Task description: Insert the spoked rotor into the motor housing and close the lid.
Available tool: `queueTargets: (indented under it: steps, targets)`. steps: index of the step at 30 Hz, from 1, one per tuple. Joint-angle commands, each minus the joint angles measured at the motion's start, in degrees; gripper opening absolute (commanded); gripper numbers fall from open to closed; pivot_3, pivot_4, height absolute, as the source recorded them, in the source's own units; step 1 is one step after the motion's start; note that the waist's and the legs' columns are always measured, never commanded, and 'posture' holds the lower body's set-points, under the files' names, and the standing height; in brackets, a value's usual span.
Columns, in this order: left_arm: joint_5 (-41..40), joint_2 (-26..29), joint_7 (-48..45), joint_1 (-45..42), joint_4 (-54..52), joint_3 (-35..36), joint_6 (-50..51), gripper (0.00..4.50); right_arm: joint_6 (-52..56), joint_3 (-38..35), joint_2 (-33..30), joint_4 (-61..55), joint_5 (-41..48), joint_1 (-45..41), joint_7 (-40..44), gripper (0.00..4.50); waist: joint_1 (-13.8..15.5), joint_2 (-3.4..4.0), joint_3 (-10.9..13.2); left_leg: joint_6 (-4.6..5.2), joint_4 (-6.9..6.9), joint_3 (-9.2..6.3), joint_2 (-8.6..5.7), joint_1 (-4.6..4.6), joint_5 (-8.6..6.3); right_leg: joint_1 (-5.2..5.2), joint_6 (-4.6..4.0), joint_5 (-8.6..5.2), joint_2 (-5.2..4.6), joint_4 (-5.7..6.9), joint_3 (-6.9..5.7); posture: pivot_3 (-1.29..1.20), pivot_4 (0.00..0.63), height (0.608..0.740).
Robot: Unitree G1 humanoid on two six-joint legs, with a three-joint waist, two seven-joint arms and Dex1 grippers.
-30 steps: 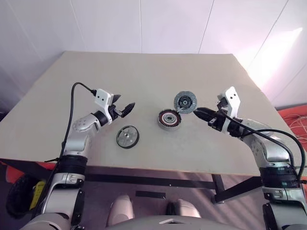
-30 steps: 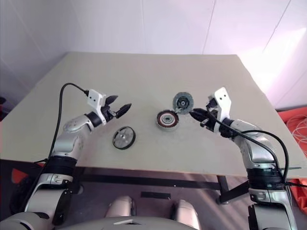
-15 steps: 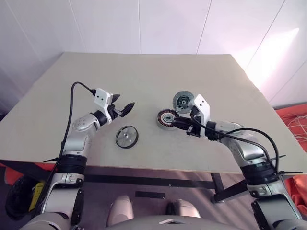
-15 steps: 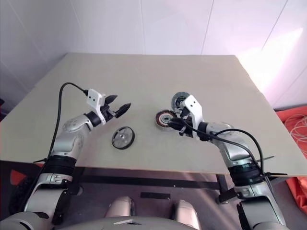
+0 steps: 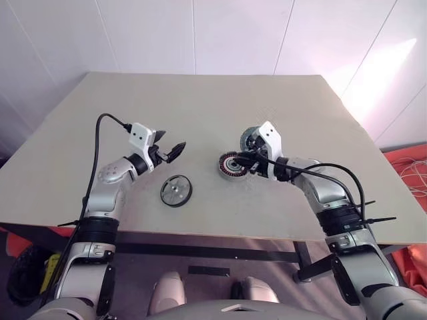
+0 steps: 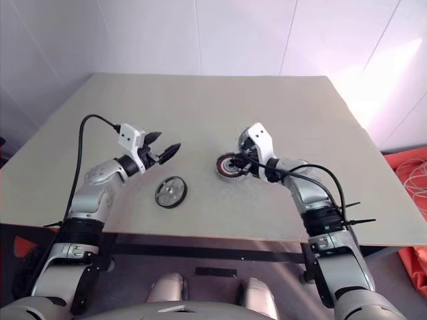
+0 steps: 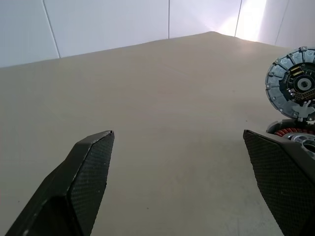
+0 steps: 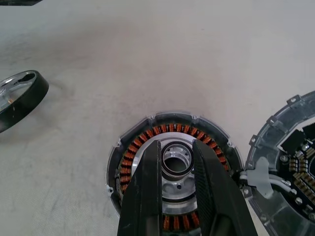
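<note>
rotor [image 5: 176, 191] lies on the table [image 5: 200, 107], outside the housing. my right gripper [image 8: 176, 157], fingers nearly together and holding nothing, hovers over the housing [image 8: 173, 164]; lid [image 8: 290, 162] beside it. left gripper [image 5: 168, 151] gapes empty.

Silver-grey arms, black tapered fingers
White camera blocks sit behind the left gripper [image 5: 172, 151] and right gripper [image 5: 248, 162]; black cables trail back.

A plain beige surface [image 5: 200, 113] stands against a white panelled wall [image 5: 200, 33], with something orange-red [image 5: 408, 167] on the floor beside it.
</note>
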Motion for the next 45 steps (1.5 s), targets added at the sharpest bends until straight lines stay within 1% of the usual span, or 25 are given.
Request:
queueTargets:
  steps: [1, 8, 15, 26, 34, 41, 45]
  targets:
    - [-0.68, 0.49, -0.14, -0.56, -2.76, 0.37, 0.08, 4.50, -0.92, -0.06, 0.90, 0.74, -0.54, -2.37, -0.43, 0.57, 0.01, 0.00, 0.00, 0.00, 0.00, 0.00, 0.00, 0.00, 0.00, 0.00, 0.00, 0.00, 0.00, 0.00, 0.00, 0.00, 0.000, 0.740]
    - [-2.43, 0.77, -3.35, 0.42, -4.77, -0.79, 3.73, 4.50, -1.17, 0.12, 2.08, 2.59, -1.50, -1.94, -0.82, 0.57, -0.01, 0.00, 0.00, 0.00, 0.00, 0.00, 0.00, -0.03, 0.00, -0.02, -0.04, 0.02, 0.00, 0.00, 0.01, 0.00, 0.000, 0.740]
    - [-5.40, 3.34, -8.96, 2.24, -8.24, -1.73, 9.12, 4.50, -1.32, 0.01, 2.29, 3.64, -1.89, -1.47, -1.00, 0.57, -0.06, 0.00, 0.00, -0.01, -0.01, 0.01, 0.01, 0.01, 0.00, -0.02, -0.03, 0.02, 0.00, 0.01, 0.01, 0.00, 0.000, 0.740]
    - [-6.04, 4.17, -9.59, 2.58, -9.17, -1.86, 10.44, 4.50, -1.01, 0.71, 2.79, 5.10, -2.50, -1.00, -0.12, 0.57, -0.09, 0.01, 0.00, -0.01, -0.01, 0.01, 0.01, 0.02, 0.00, 0.00, -0.03, 0.02, 0.00, 0.01, 0.02, 0.00, 0.000, 0.740]
    - [-8.35, 4.45, -12.07, 3.53, -11.67, -2.20, 14.10, 4.50, -1.32, 0.55, 3.06, 6.70, -3.36, -1.42, -0.98, 0.57, -0.10, 0.00, 0.00, -0.02, -0.01, 0.01, 0.01, 0.11, 0.00, 0.06, 0.05, -0.03, 0.00, 0.01, 0.02, 0.00, 0.000, 0.740]
    - [-8.32, 4.56, -12.00, 3.72, -12.26, -2.18, 14.69, 4.50, -3.04, 0.31, 3.36, 7.22, -4.22, -1.30, -2.54, 0.57, -0.12, 0.00, 0.00, -0.03, -0.01, 0.01, 0.01, 0.15, 0.01, 0.10, 0.16, -0.09, 0.00, 0.02, 0.02, 0.00, 0.000, 0.740]
    - [-8.53, 4.62, -12.22, 3.90, -12.38, -2.21, 14.99, 4.50, -2.73, 0.12, 3.34, 7.63, -3.75, -1.54, -1.98, 0.57, -0.14, 0.00, 0.00, -0.03, -0.01, 0.01, 0.01, 0.16, 0.02, 0.11, 0.17, -0.10, 0.00, 0.02, 0.02, 0.00, 0.000, 0.740]
